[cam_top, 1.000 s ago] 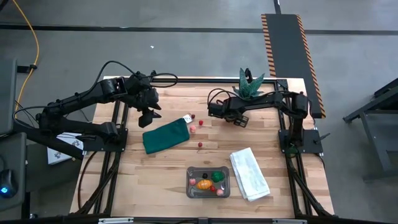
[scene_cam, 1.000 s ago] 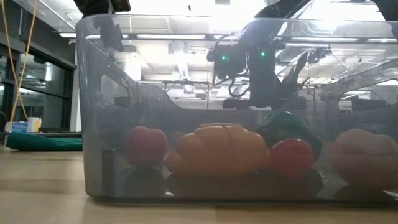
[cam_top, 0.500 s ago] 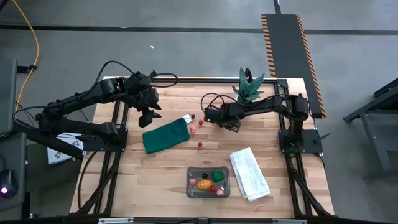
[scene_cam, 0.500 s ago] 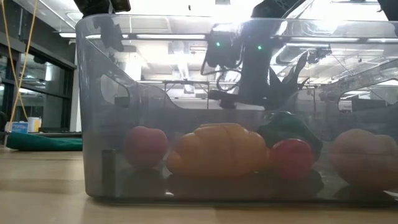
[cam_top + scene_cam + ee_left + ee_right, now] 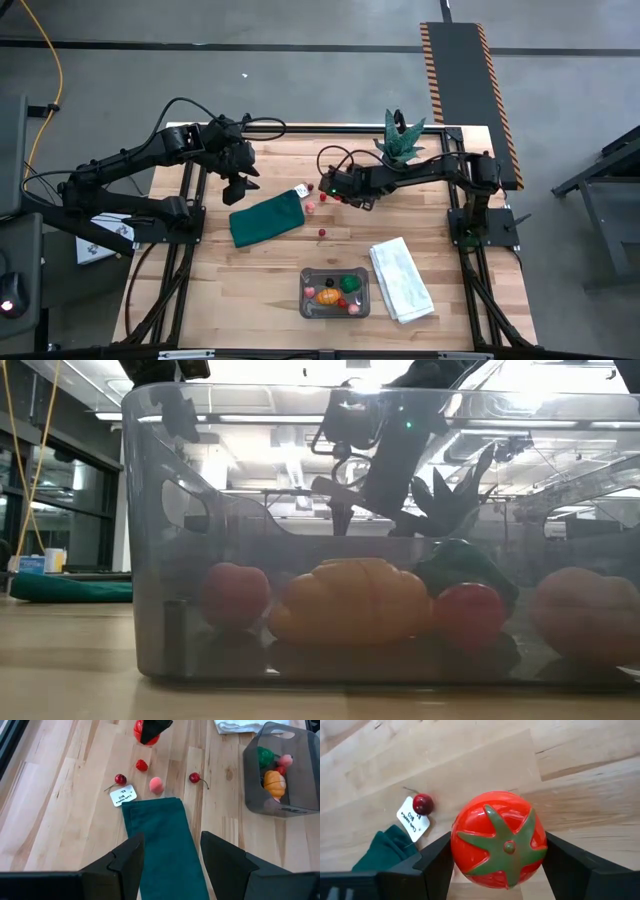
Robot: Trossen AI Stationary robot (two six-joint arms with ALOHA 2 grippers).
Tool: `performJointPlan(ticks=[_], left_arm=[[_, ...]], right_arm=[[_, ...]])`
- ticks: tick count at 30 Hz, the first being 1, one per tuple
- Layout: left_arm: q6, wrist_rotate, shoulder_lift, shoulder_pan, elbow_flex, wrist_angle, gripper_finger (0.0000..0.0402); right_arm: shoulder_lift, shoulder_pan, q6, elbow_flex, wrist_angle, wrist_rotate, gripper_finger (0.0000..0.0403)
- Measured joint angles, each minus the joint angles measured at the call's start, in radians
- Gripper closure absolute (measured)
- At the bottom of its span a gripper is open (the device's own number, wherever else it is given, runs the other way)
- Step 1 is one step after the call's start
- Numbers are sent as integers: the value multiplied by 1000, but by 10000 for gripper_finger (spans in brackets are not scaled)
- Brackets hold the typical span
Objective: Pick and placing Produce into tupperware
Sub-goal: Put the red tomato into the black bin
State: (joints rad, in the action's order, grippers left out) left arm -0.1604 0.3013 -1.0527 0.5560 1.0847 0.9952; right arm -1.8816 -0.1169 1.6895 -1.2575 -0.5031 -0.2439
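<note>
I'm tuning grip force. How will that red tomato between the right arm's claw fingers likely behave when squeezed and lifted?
The tomato looks glossy and smooth, so it may slip. It is round, so it would probably roll if released. It fills the gap of the right claw, so a squeeze will likely meet stiff moulded plastic, probably light.
</note>
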Motion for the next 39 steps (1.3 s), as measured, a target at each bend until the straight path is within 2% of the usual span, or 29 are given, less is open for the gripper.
performJointPlan(ticks=[39], left_arm=[[2, -4, 0, 0, 0, -7, 220]], right_arm=[[0, 0, -34, 0, 38, 13, 156]])
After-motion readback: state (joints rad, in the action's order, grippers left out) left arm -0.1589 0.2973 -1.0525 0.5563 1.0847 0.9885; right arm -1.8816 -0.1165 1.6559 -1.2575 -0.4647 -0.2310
